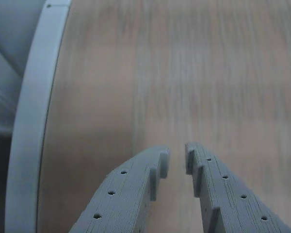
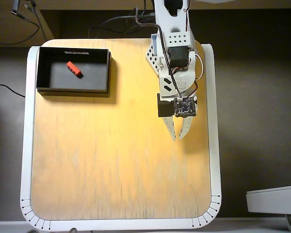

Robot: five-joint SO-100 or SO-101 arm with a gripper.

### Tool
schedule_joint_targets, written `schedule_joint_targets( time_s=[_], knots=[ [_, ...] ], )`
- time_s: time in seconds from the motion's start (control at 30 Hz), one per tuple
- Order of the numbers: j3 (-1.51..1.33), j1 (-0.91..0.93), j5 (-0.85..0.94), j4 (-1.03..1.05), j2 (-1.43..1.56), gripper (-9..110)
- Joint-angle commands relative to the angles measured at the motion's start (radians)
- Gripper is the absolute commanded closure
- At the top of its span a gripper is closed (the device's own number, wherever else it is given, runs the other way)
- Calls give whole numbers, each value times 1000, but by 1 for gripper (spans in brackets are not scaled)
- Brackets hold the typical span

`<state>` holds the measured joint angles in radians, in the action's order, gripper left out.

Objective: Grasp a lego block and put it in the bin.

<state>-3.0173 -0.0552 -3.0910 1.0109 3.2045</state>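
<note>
Your gripper (image 1: pixel 177 156) has its jaws nearly together, a narrow gap left between the tips and nothing held, over bare wooden table (image 2: pixel 111 160). Look well away in the overhead view: the lego block (image 2: pixel 73 69) lies inside the bin (image 2: pixel 108 73), on its dark floor.

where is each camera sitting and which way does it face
Wrist view: rides on the arm just behind the end effector, looking down past its two grey fingers at bare wood and the table's white rim.
Overhead view: fixed above, looking straight down at the whole table, the arm, and the bin holding the lego block.
Shared: the end effector, nearly closed and empty, and the table.
</note>
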Motion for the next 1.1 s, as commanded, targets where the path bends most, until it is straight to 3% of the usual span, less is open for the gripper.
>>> schedule_joint_targets(
  time_s=[0.0,0.27,1.07],
  knots=[
    [-155,-3,9,130,92,101],
    [-156,-18,58,318,92,101],
    [-156,-14,123,321,92,101]
  ],
)
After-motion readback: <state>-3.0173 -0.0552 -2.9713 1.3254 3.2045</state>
